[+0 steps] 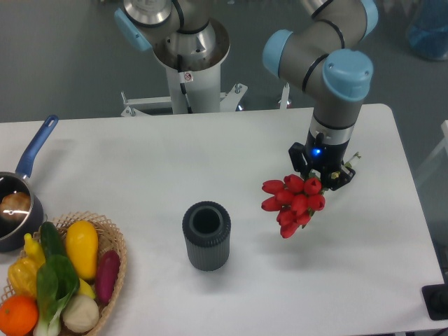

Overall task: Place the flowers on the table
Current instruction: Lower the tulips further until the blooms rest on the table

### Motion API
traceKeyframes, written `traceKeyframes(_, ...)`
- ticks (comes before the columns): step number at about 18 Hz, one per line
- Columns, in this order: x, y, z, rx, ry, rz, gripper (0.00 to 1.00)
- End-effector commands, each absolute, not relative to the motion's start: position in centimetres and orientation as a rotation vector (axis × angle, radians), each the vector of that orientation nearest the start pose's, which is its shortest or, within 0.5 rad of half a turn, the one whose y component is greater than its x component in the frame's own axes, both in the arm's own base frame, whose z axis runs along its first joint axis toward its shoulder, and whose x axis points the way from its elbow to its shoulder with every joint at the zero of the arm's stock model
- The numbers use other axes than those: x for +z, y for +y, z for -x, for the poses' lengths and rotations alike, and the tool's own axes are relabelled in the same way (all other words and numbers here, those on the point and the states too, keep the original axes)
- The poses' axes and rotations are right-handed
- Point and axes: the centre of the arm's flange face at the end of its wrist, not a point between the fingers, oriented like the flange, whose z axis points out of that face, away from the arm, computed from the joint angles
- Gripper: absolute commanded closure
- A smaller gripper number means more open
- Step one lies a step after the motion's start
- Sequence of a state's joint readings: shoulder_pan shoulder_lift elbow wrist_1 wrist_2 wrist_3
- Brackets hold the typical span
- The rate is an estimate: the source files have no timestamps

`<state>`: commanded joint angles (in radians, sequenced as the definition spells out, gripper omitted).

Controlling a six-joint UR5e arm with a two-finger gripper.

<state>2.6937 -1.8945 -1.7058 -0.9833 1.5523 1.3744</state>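
— Holding the flowers (pixel 292 204) by the stems, is it?

— Yes, the gripper (pixel 323 176) is clamped on the stem end of the bunch, toward the right side of the table (pixel 140 161). The red heads hang out to the left and near side of the fingers, tilted downward, and a faint shadow lies on the white top below them — I judge the bunch to be still in the air, not resting.

— How will it handle?

— Lightly, I'd say. A small bunch like that should weigh next to nothing, and the stems look stiff enough to carry the heads without drooping much. The heads are the delicate part — soft, easily crushed or bent if pressed into the tabletop.

— So the stems are the right place to hold?

— I think so. They are bundled and narrow, which suits two fingers; the blooms are not.

— Anything close by?

— A dark ribbed vase (pixel 206 235) stands to the left, well apart. The basket (pixel 112 245) of vegetables and the blue-handled pan (pixel 21 203) are far off at the left edge.
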Motion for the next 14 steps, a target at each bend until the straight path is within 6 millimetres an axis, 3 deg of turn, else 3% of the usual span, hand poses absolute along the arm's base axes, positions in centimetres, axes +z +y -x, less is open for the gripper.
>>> traceKeyframes(14,27.8,39.4,47.7,0.158,0.451,3.135,0.6)
